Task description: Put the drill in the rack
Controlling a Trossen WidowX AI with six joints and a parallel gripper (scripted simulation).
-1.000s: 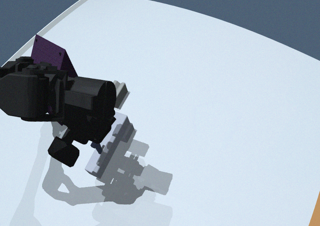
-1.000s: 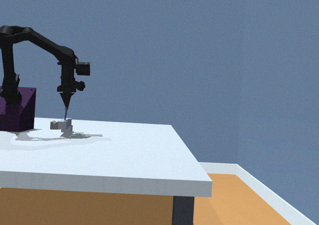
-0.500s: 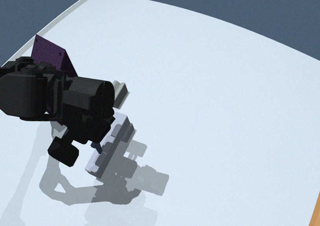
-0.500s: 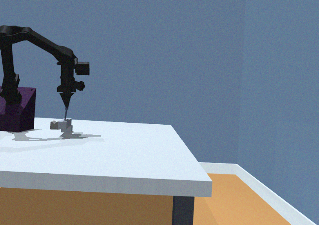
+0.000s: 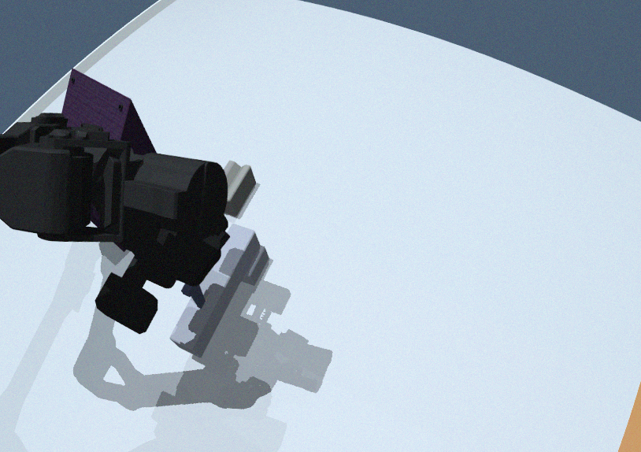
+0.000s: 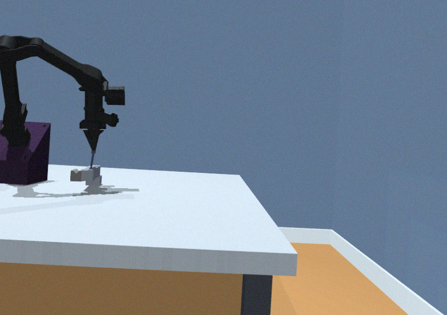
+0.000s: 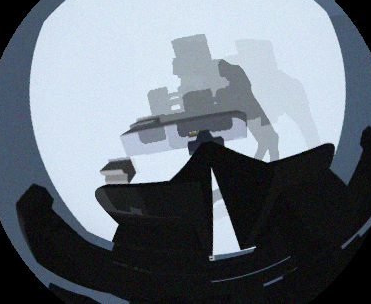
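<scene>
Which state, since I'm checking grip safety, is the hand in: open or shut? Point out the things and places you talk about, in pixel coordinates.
Shut: in the exterior view, the hand's (image 5: 187, 280) (image 6: 93, 150) (image 7: 209, 147) fingers taper to one point, at the top of the slim dark piece (image 5: 198, 295) (image 6: 91, 159) (image 7: 197, 146).

One robot arm (image 5: 58, 190) (image 6: 61, 61); one drill chuck block (image 5: 205, 307) (image 6: 89, 174) (image 7: 157, 138); one T-handled key (image 5: 195, 293) (image 6: 91, 159) (image 7: 205, 140); one grooved rack (image 5: 240, 187) (image 6: 77, 175) (image 7: 118, 170); one table (image 5: 427, 205) (image 6: 186, 218) (image 7: 107, 43).
</scene>
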